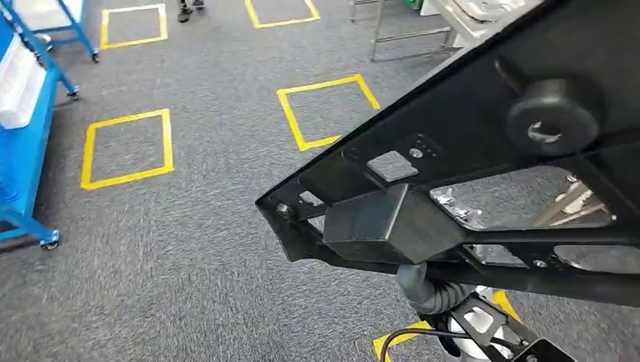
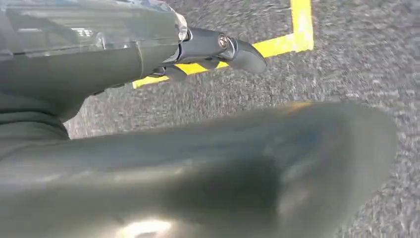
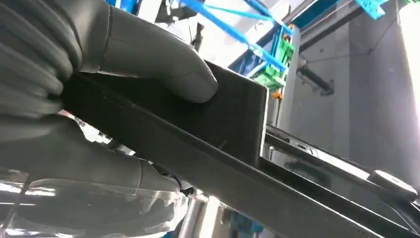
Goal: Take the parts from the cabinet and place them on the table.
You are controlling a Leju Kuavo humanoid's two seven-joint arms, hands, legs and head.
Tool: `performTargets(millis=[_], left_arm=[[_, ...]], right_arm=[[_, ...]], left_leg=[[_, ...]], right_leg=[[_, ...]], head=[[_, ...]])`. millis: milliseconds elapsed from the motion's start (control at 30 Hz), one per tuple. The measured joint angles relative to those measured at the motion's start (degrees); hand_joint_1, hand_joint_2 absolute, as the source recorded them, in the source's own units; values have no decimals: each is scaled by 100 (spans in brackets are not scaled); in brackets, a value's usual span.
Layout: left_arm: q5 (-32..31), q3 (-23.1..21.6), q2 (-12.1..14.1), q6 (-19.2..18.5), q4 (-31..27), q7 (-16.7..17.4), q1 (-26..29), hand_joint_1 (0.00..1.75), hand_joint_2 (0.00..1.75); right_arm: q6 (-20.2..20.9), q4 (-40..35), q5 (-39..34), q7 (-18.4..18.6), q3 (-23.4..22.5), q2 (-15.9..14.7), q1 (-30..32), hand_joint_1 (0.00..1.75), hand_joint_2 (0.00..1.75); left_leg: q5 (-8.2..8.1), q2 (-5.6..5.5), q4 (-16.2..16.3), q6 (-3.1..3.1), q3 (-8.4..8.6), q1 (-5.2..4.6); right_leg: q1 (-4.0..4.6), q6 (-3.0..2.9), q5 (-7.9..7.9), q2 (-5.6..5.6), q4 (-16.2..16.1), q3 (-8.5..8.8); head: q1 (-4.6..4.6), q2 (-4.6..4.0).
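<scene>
A large black flat part (image 1: 468, 151) with cut-outs, a round knob (image 1: 551, 113) and a boxy block (image 1: 392, 222) fills the right of the head view, held tilted above the carpet. In the right wrist view my right hand (image 3: 74, 124) grips this black part (image 3: 228, 124) by its edge, with the thumb (image 3: 158, 59) pressed on one face and the fingers under it. Its grey ribbed wrist cover (image 1: 430, 290) shows beneath the part. My left hand (image 2: 148, 59) hangs over the carpet holding nothing, its dark fingers (image 2: 223, 47) stretched out apart from the thumb.
Grey carpet carries yellow tape squares (image 1: 127, 148) (image 1: 326, 109). A blue cart (image 1: 23, 128) stands at the left edge. Metal frame legs (image 1: 392, 30) and a white surface (image 1: 483, 11) are at the top right. A person's feet (image 1: 189, 9) show at the top.
</scene>
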Motion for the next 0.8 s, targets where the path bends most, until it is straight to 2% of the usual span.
performTargets(millis=[33, 100, 133, 167, 200, 233, 300, 333, 367, 400, 433, 467, 500, 533, 567, 633, 667, 700, 733, 800], left_arm=[[0, 0, -2, 0, 0, 7, -1, 0, 0], [4, 0, -9, -2, 0, 11, -8, 0, 0], [9, 0, -15, -2, 0, 11, -23, 0, 0], [9, 0, -15, -2, 0, 9, -33, 0, 0], [11, 2, -24, -7, 0, 9, -30, 0, 0], [11, 6, -33, -7, 0, 9, -16, 0, 0], [11, 15, -31, -4, 0, 11, 19, 0, 0], [13, 18, -33, -4, 0, 13, 28, 0, 0], [13, 17, -33, -4, 0, 15, 27, 0, 0], [13, 17, -33, -4, 0, 15, 23, 0, 0], [13, 17, -33, -4, 0, 15, 19, 0, 0], [13, 17, -31, -2, 0, 15, 19, 0, 0], [13, 22, -33, -2, 0, 18, 22, 0, 0], [13, 24, -35, -2, 0, 15, 21, 0, 0], [13, 26, -35, -4, 0, 17, 18, 0, 0], [13, 26, -37, -7, 0, 11, 2, 0, 0], [13, 26, -55, -15, 0, 9, -15, 0, 0], [13, 26, -52, -20, 0, 4, -20, 0, 0], [15, 28, -52, -20, 0, 2, -12, 0, 0], [15, 35, -52, -22, 0, 2, 19, 0, 0]], right_arm=[[-15, 0, -6, 0, 0, 0, -2, 175, 175], [-35, 2, -33, 0, 0, 0, 6, 175, 175], [-28, 2, -55, 0, 0, 0, 0, 175, 175], [-24, 2, -72, 0, 2, 0, -2, 175, 175], [-15, 7, -81, 0, 2, 0, -33, 175, 175], [-7, 22, -81, 0, 6, 6, -44, 175, 175], [11, 50, -83, 0, 9, 7, -40, 175, 175], [17, 65, -81, 0, 13, 7, -35, 175, 175], [22, 77, -83, 0, 15, 7, -35, 175, 175], [26, 81, -83, 0, 15, 7, -35, 175, 175], [31, 83, -83, 0, 15, 7, -36, 175, 175], [39, 83, -83, 0, 15, 7, -38, 175, 175], [42, 85, -83, 0, 18, 9, -40, 175, 175], [39, 90, -83, 0, 20, 9, -48, 175, 175], [37, 90, -74, 0, 26, 7, -46, 175, 175], [26, 90, -57, 0, 33, 7, -27, 175, 175], [24, 90, -50, 0, 37, 7, -21, 175, 175], [15, 90, -48, 0, 39, 7, -33, 175, 175], [11, 94, -35, 0, 46, 9, -37, 175, 175], [4, 111, -20, 0, 61, 7, -13, 175, 175]], left_leg=[[-4, 34, -5, -29, 1, 4], [-16, 170, -20, -70, 33, 5], [-34, 247, -25, -112, 61, -15], [-102, 67, 42, -144, 47, 35], [-275, -159, 276, -146, -43, 35], [-514, -293, 708, -155, -239, 42], [-878, -384, 1616, -186, -683, 44], [-875, -392, 1812, -194, -802, 44], [-735, -393, 1716, -194, -779, 45], [-493, -400, 1387, -191, -647, 51], [-189, -440, 867, -187, -417, 67], [63, -578, 355, -183, -188, 89], [3, -836, 116, -163, -82, 97], [6, -822, 42, -141, -57, 102], [12, -772, 52, -121, -75, 82], [34, -686, 39, -46, -72, 75], [76, -609, -17, 18, -55, 113], [79, -559, -34, 54, -45, 104], [76, -498, -34, 84, -49, 94], [66, -365, -33, 99, -53, 73]], right_leg=[[-12, -29, 22, 104, 8, -21], [7, -60, 22, 236, 10, -54], [-23, -104, 53, 317, -39, -44], [-67, -132, 85, 368, -77, -4], [-78, -169, 93, 421, -84, -3], [-78, -195, 97, 476, -84, -5], [-72, -204, 97, 635, -79, -11], [-72, -203, 98, 713, -76, -7], [-74, -201, 97, 783, -72, 2], [-78, -192, 91, 857, -64, 14], [-84, -174, 79, 933, -49, 32], [-89, -149, 63, 993, -31, 41], [-66, -117, 49, 1050, -4, 20], [-73, -76, 56, 1131, 28, -29], [-91, -38, 78, 1159, 17, -59], [-94, 40, 107, 1263, -14, -73], [-112, 57, 60, 1159, 32, -80], [-75, 78, -71, 873, 202, -155], [-83, 99, -295, 713, 585, -345], [-106, 129, -673, 612, 1479, -778]], head=[[-2, 0], [0, -2], [-2, 0], [-2, 0], [-2, 0], [-2, -2], [-2, 0], [-2, -2], [-2, 0], [-2, 0], [-2, 0], [-2, 0], [0, 0], [-2, 0], [-2, 0], [-2, 0], [-2, 0], [0, 0], [-2, 0], [0, 0]])
